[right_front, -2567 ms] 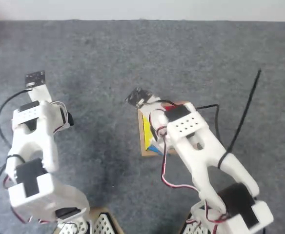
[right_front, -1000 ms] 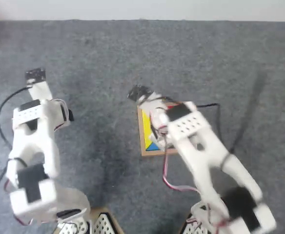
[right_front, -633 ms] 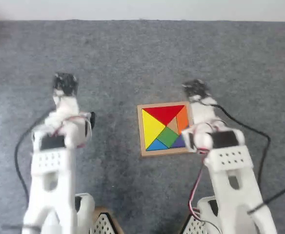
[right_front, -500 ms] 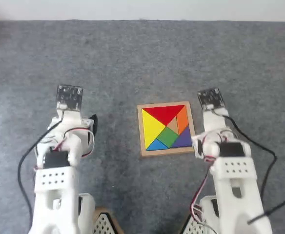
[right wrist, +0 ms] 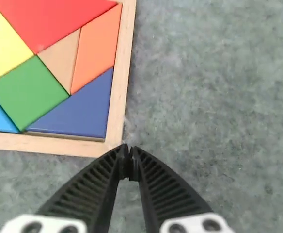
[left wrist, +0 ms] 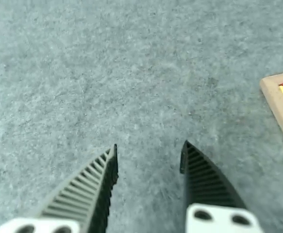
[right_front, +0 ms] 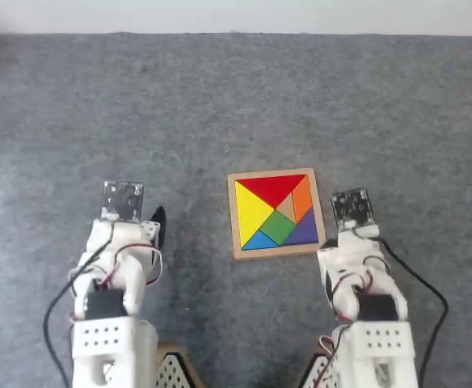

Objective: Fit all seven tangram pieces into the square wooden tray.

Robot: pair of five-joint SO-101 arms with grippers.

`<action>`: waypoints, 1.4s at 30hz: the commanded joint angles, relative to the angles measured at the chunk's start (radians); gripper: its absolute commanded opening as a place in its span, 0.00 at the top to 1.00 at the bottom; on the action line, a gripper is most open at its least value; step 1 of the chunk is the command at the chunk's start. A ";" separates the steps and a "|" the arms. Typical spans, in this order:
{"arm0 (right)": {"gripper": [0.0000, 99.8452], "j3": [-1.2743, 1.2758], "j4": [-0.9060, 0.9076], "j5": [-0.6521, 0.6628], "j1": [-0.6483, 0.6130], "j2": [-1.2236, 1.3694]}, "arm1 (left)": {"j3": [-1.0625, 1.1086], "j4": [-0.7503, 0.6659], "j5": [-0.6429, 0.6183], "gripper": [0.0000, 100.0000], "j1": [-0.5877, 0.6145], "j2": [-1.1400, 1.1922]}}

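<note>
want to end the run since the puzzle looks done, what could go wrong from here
The right claw, shut, has its tip close beside a corner of the wooden tray; a forward or sideways swing might nudge the tray and jostle the tangram pieces. The left claw is open over carpet, apart from the tray, so it seems little risk.

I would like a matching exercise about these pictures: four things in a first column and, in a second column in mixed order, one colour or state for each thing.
Column A
1. left gripper
2. right gripper
3. square piece
4. wooden tray

Column B
a. green
b. open
c. pale wood colour
d. shut

Pairs: 1-b, 2-d, 3-a, 4-c
</note>
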State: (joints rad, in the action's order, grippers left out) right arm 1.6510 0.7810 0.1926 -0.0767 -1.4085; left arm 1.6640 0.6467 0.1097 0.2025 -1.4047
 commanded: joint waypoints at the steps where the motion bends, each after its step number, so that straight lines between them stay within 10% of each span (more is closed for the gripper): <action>1: 0.99 0.040 0.021 -0.006 0.068 -0.156 | 0.027 0.043 0.006 0.79 0.000 -0.178; 16: 0.99 0.032 0.507 -0.008 0.354 -0.389 | 0.021 0.334 0.011 0.79 0.000 -0.414; 42: 0.99 0.032 0.515 -0.008 0.351 -0.389 | 0.021 0.339 0.012 0.79 0.000 -0.413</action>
State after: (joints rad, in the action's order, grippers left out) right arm 1.6709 1.2889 0.1910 0.2608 -1.7952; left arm 1.6947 0.9828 0.1158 0.2010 -1.7990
